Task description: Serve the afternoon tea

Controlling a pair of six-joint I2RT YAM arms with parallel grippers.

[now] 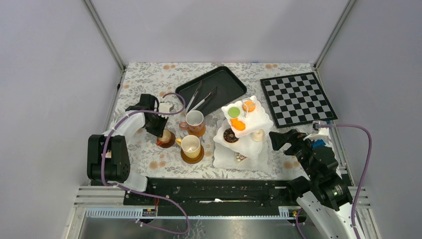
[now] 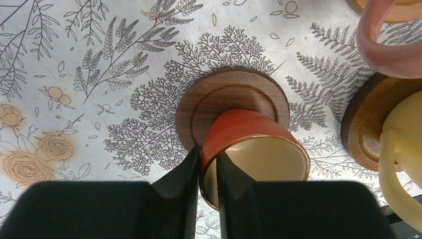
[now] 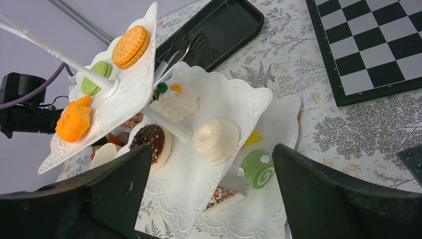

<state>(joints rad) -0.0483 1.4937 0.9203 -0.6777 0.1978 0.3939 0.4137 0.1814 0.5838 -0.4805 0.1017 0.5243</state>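
An orange-red cup (image 2: 249, 134) stands on a round brown saucer (image 2: 219, 94) at the left of the table. My left gripper (image 2: 209, 152) straddles its rim, one finger outside and one inside. The jaws are barely parted, with a sliver of gap at the inner finger. From above, the left gripper (image 1: 158, 130) sits over this cup (image 1: 164, 135). A yellow cup (image 1: 190, 146) and a pink cup (image 1: 195, 119) stand on saucers nearby. The white three-tier stand (image 3: 194, 184) holds an orange macaron (image 3: 130, 46), a chocolate doughnut (image 3: 152, 139) and a green roll (image 3: 257, 168). My right gripper (image 3: 211, 149) is open and empty, facing the stand.
A black tray (image 1: 229, 82) with silver tongs (image 1: 201, 97) lies behind the cups. A chessboard (image 1: 297, 97) sits at the back right, beyond the right gripper (image 1: 278, 139). The yellow cup (image 2: 403, 144) is close to the right of the orange-red cup's saucer.
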